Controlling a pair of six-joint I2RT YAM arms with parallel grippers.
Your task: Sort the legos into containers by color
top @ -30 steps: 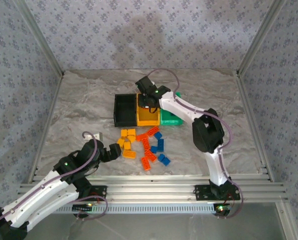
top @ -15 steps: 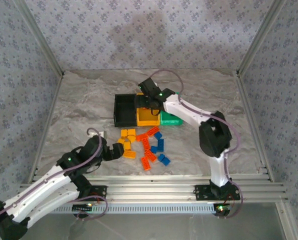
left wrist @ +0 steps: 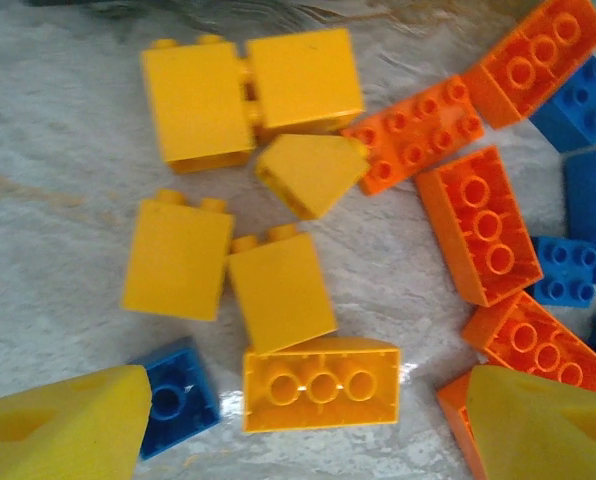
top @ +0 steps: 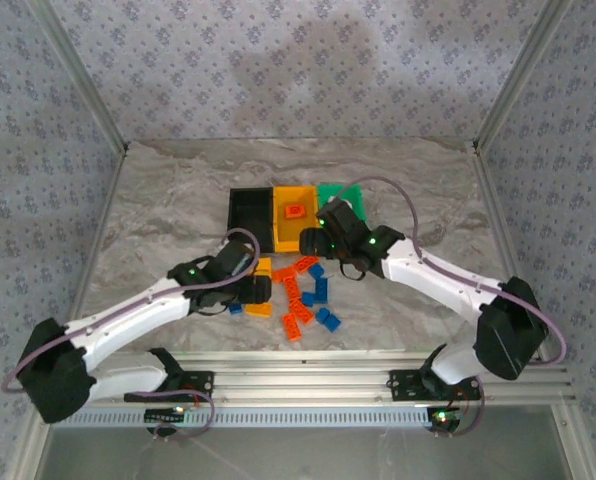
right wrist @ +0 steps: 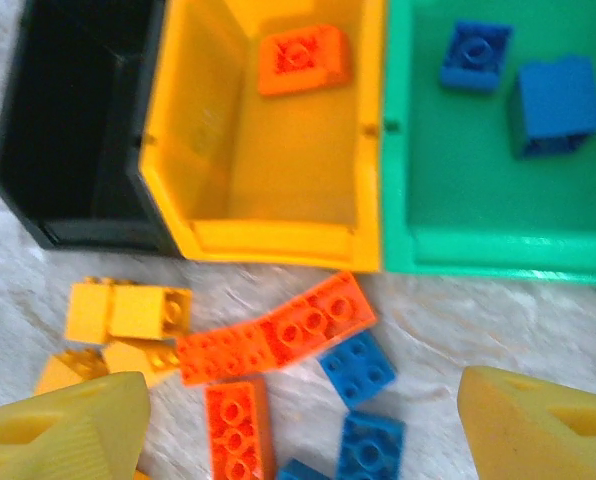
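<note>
Black bin [top: 248, 215], orange-yellow bin [top: 295, 228] and green bin [top: 330, 190] stand in a row. One red-orange brick [right wrist: 303, 58] lies in the orange-yellow bin [right wrist: 268, 160], and two blue bricks [right wrist: 553, 105] lie in the green bin [right wrist: 498, 215]. The black bin [right wrist: 78, 130] looks empty. The loose legos [top: 303, 290] lie in front of the bins. My left gripper [left wrist: 303, 430] is open low over the yellow bricks, straddling an upside-down yellow brick [left wrist: 321, 383]. My right gripper [right wrist: 303, 430] hangs open above red-orange [right wrist: 240, 425] and blue bricks [right wrist: 358, 368].
A small blue brick [left wrist: 176, 395] lies beside my left gripper's left finger [left wrist: 63, 425]. Red-orange bricks [left wrist: 478, 225] crowd its right finger [left wrist: 543, 420]. Both arms reach in over the pile, the left gripper [top: 256, 291] close to the right gripper [top: 311, 242].
The left arm swung from the near left in over the yellow bricks. The right gripper drew back from above the orange-yellow bin toward the pile, and a red-orange brick now lies in that bin.
</note>
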